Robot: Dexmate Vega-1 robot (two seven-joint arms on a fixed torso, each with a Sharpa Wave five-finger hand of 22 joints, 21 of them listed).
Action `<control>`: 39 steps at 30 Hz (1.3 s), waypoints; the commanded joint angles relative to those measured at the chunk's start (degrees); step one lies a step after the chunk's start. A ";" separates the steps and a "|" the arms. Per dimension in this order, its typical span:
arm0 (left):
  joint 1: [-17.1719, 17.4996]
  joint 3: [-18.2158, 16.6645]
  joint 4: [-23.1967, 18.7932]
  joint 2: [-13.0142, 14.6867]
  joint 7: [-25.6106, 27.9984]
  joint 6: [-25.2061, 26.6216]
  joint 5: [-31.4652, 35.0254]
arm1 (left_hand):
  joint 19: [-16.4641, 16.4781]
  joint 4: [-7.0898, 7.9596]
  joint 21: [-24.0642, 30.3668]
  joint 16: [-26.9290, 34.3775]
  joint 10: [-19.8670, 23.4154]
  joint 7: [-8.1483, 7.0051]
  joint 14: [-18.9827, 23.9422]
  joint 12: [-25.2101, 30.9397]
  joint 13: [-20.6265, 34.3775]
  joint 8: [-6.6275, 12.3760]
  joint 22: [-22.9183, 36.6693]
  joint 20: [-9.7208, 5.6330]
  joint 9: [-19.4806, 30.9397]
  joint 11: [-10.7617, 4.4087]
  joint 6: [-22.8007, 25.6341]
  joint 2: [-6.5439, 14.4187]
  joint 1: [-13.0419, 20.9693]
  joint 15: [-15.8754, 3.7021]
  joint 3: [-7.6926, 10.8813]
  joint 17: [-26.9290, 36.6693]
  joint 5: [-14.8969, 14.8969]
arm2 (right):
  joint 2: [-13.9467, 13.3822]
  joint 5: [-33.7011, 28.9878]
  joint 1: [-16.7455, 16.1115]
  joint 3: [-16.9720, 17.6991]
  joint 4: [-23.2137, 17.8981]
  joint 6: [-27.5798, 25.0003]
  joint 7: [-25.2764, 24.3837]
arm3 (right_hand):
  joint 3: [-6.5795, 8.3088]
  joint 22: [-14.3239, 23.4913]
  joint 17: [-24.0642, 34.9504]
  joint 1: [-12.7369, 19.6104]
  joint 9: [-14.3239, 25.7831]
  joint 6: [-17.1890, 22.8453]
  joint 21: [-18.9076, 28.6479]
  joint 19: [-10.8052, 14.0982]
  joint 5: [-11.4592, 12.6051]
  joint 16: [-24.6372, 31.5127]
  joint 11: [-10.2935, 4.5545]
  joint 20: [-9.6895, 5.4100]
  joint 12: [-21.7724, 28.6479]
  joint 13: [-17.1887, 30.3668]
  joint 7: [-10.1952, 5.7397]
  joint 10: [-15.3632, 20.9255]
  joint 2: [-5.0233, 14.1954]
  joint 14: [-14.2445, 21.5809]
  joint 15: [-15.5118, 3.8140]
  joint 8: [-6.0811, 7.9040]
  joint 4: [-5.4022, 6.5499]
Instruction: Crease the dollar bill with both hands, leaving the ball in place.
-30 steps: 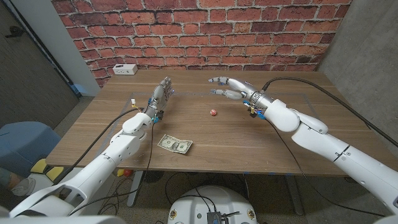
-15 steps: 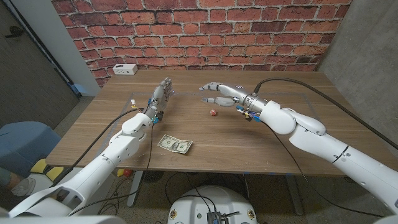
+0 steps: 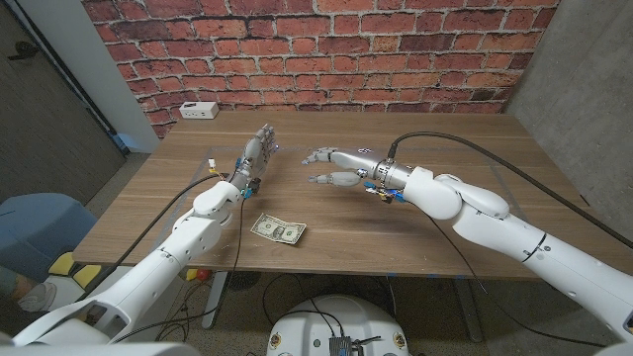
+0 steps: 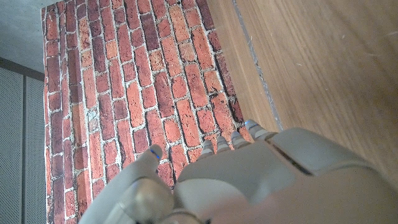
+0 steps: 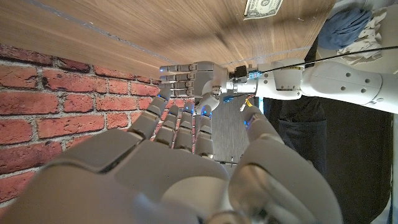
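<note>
Left hand [image 3: 255,158] up on edge over the table [image 3: 435,213], fingers apart and straight, holding nothing; same fingertips [image 4: 239,138] seen against the brick in the left wrist view. Just nearer the front edge and slightly right of that arm, bill [image 3: 277,229] lying flat on the wood, well clear of both hands, also visible from the right wrist camera [image 5: 262,7]. Further right, right hand [image 3: 338,166] stretched out above mid-table, fingers spread, thumb under, gripping nothing. Ball not made out at this moment, likely hidden under the right hand or wrist; can't say for sure.

Bill likely very light, thin and limp: easy to slide on smooth wood, hard to lift from flat, prone to skate away under a sideways push. Probably best pinned with one hand pressing near one short end, other hand teasing up the opposite end or a corner, folding it over and pressing along the fold. Both hands need to come nearer first.

No containers on the table; small white box [image 3: 199,110] at the far left corner, contents not visible.
</note>
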 commanded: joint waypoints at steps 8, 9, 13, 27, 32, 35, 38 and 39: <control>2.26 -0.25 -3.23 1.14 1.14 0.44 0.05 | 0.19 -0.08 -0.38 0.30 -7.92 0.10 -8.70 0.18 0.27 0.28 0.25 0.24 0.23 0.20 -5.98 4.41 0.34 0.06 -0.19 0.16 0.32 | 0.20 -8.24 -1.64 -2.39 -1.84 1.71 1.65 | 2.19 0.26 -0.06 2.03 0.15 3.00 0.10 1.87 -0.22 0.29 -0.43 -0.19 0.45 0.17 -0.32 2.22 2.12 1.79 -0.80 0.21 -1.04; 2.46 -0.29 -3.49 1.24 1.26 0.48 0.06 | 0.22 -0.08 -0.38 0.31 -7.85 0.10 -8.66 0.20 0.27 0.30 0.25 0.28 0.23 0.15 -5.94 4.42 0.34 0.04 -0.19 0.16 0.32 | 0.16 -8.69 -1.93 -2.40 -1.93 1.80 1.39 | 2.41 0.27 -0.03 2.35 0.15 3.47 0.14 2.06 -0.28 0.40 -0.50 -0.20 0.57 0.17 -0.31 2.69 2.34 2.14 -0.93 0.28 -1.10; 3.26 -0.40 -4.58 1.72 1.69 0.70 0.12 | 0.42 -0.10 -0.46 0.34 -7.54 0.09 -8.45 0.27 0.27 0.30 0.25 0.33 0.23 0.20 -5.84 4.42 0.37 0.06 -0.24 0.14 0.35 | 0.05 -10.47 -3.13 -2.40 -2.20 2.09 0.18 | 3.57 0.31 0.04 4.21 0.16 5.30 0.51 3.56 -0.55 1.06 -0.40 0.01 0.88 0.17 -0.49 4.55 2.82 4.55 -1.33 0.34 -1.63; 7.20 -1.00 -9.62 4.62 4.38 -2.95 5.03 | 7.89 -4.84 0.43 1.08 4.50 2.99 2.20 2.80 0.25 2.09 0.02 2.67 0.26 1.43 6.65 4.98 6.36 1.69 3.05 -0.29 -1.50 | 0.70 -13.84 -6.55 -3.29 -2.79 1.25 -1.05 | 6.35 0.43 0.72 8.08 0.19 8.85 0.64 4.93 -1.07 1.96 -1.08 -0.40 1.13 0.20 -0.57 7.65 4.27 7.28 -2.32 0.43 -1.26; 9.17 -1.54 -12.08 6.20 6.70 -4.10 8.25 | 12.35 -7.52 1.15 1.57 11.91 4.78 9.96 3.65 0.33 2.38 0.23 4.26 0.41 2.55 14.14 5.63 10.37 3.95 6.24 -0.16 -4.39 | 1.16 -15.07 -7.50 -4.00 -2.93 0.64 -1.26 | 7.99 0.49 1.12 9.71 0.24 9.63 0.66 5.21 -1.24 2.20 -1.61 -0.89 1.01 0.25 -0.96 8.25 4.74 7.64 -2.79 0.25 -0.53; 10.53 -2.02 -13.96 7.70 8.04 -3.50 9.90 | 13.88 -8.64 1.43 1.89 14.86 5.05 13.66 3.93 0.42 2.25 0.32 5.99 0.47 3.27 16.58 5.55 11.89 5.39 7.61 -0.08 -5.28 | 1.52 -15.83 -7.92 -4.47 -2.67 0.47 -1.69 | 8.90 0.53 1.36 10.59 0.27 9.92 0.72 5.43 -1.39 2.42 -1.69 -1.15 0.98 0.28 -1.20 8.67 4.81 7.95 -3.17 0.10 -0.01; 12.12 -2.68 -16.14 9.40 9.92 -2.44 11.89 | 15.14 -9.56 1.71 2.16 17.41 5.07 16.72 4.19 0.53 2.30 0.44 7.83 0.54 3.70 18.92 5.22 12.90 6.61 8.51 0.06 -5.80 | 1.90 -16.49 -8.28 -4.91 -2.46 0.14 -1.99 | 9.66 0.56 1.53 11.36 0.29 10.10 0.75 5.56 -1.47 2.57 -1.98 -1.39 0.89 0.32 -1.33 8.82 4.87 8.15 -3.71 -0.02 0.36; 12.67 -2.93 -16.82 9.92 10.60 -2.17 12.64 | 15.35 -9.65 1.78 2.20 17.54 5.08 17.03 4.17 0.54 2.29 0.46 8.06 0.54 3.72 19.12 5.20 12.98 6.61 8.59 0.07 -5.83 | 2.05 -16.66 -8.36 -5.07 -2.39 0.02 -2.03 | 9.79 0.57 1.55 11.50 0.30 10.18 0.76 5.58 -1.48 2.59 -2.00 -1.38 0.88 0.32 -1.44 8.86 4.88 8.19 -3.76 -0.02 0.41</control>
